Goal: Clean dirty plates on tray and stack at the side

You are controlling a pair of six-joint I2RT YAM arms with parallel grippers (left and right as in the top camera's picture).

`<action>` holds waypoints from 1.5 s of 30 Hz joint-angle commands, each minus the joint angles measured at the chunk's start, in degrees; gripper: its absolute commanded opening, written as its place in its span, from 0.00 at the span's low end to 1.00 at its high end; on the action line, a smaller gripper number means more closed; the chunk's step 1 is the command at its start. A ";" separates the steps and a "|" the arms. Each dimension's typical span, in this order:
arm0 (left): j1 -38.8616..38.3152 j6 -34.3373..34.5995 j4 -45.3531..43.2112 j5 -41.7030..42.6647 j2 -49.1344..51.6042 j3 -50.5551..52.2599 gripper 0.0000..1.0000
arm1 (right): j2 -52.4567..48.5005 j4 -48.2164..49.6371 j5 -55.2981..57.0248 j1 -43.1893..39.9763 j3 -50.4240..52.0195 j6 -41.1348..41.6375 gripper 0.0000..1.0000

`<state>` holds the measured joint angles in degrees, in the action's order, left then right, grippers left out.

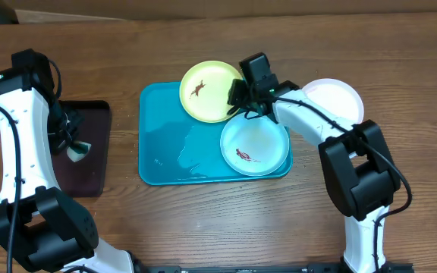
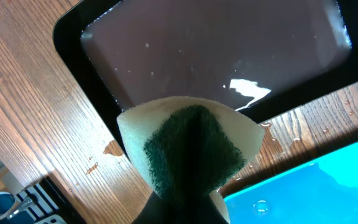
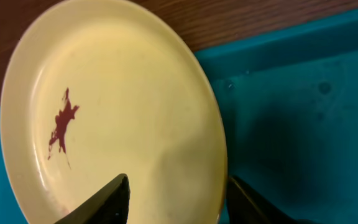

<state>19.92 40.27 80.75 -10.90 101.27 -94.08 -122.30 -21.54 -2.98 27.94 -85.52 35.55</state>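
1. Right claw [image 1: 241, 97]: two dark, tapered fingers, part spread. We find one finger [image 3: 114, 199] over the plate's face and the other just outside its rim, so the edge runs between them. We cannot tell whether either finger touches it.

2. Yellow-green plate [image 3: 123, 106]: round, smooth, matte plastic with a shallow raised lip. It sits between and ahead of the right claw's fingers. A ragged red-brown smear [image 3: 61, 124] lies ahead of the inner finger. The plate's far part reaches past the tray's rim over wood.

3. Light blue plate [image 1: 264, 140]: round, glossy plastic, just behind the right claw, under its wrist. It carries a small red-brown streak [image 1: 243, 155].

4. White plate [image 1: 338, 98]: round, pale, off the tray, on the wood beside the right claw's forearm.

5. Turquoise tray [image 1: 165, 163]: rectangular, with rounded corners and a raised rim. Its plastic is wet and spotted with droplets, and it lies directly under the right claw.

6. Left claw [image 1: 70, 136]: pressed together on a sponge [image 2: 188, 146]. The sponge is pale foam folded around a coarse dark-green scouring face, jutting out ahead of the fingers.

7. Black tray [image 2: 216, 43]: smaller, rectangular, glossy, with a film of liquid, beneath and ahead of the left claw.

8. Wooden table [image 1: 203, 227]: brown and grained, with damp spots near the left claw.
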 commanded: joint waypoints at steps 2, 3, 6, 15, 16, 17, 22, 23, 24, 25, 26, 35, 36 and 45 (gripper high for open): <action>0.20 -0.70 -0.11 0.09 -0.28 0.15 0.04 | -1.84 0.20 0.35 1.14 -0.70 0.50 0.52; 0.20 -0.70 -0.09 0.09 -0.28 0.15 0.04 | -1.90 0.07 0.35 1.20 -0.70 0.48 0.52; 0.20 -0.70 -0.11 0.09 -0.28 0.15 0.04 | -2.03 -0.26 0.37 1.22 -0.70 0.48 0.52; 0.00 -0.70 -0.13 0.07 -0.28 0.15 0.04 | -2.03 -0.07 0.72 1.27 -0.70 0.42 0.33; -0.09 -0.70 -0.17 0.07 -0.28 0.15 0.04 | -2.03 0.20 0.28 1.31 -0.70 0.00 0.27; -0.09 -0.70 -0.17 0.07 -0.28 0.15 0.04 | -2.03 0.26 0.26 1.33 -0.70 0.02 0.23; -0.09 -0.72 -0.44 0.09 -0.28 0.15 0.04 | -2.03 1.29 -0.72 1.99 -0.70 -2.05 0.06; -0.09 -0.70 -0.46 0.09 -0.28 0.15 0.04 | -2.03 1.79 -1.79 2.36 -0.70 -3.21 0.05; -0.09 -0.70 -0.46 0.09 -0.28 0.15 0.04 | -2.03 2.10 -2.34 2.64 -0.70 -3.93 0.04; -0.09 -0.72 -0.44 0.09 -0.28 0.15 0.04 | -2.03 2.43 -2.67 3.06 -0.70 -4.33 0.04; -0.09 -0.79 -0.44 0.09 -0.28 0.15 0.04 | -2.03 2.60 -2.67 3.48 -0.70 -4.42 0.04; -0.09 -1.14 -0.70 0.44 -0.28 0.15 0.05 | -2.03 1.84 -2.71 6.88 -0.70 -4.52 0.04; -0.09 -1.14 -0.70 0.44 -0.28 0.15 0.05 | -2.03 1.16 -2.71 7.50 -0.70 -4.70 0.04; -0.09 -1.62 -1.03 0.48 -0.31 0.15 0.04 | -2.03 -3.10 0.33 11.04 -0.70 -10.29 0.37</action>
<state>19.92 39.88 79.79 -10.83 101.27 -94.02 -124.09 -24.62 -4.43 38.79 -85.52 27.05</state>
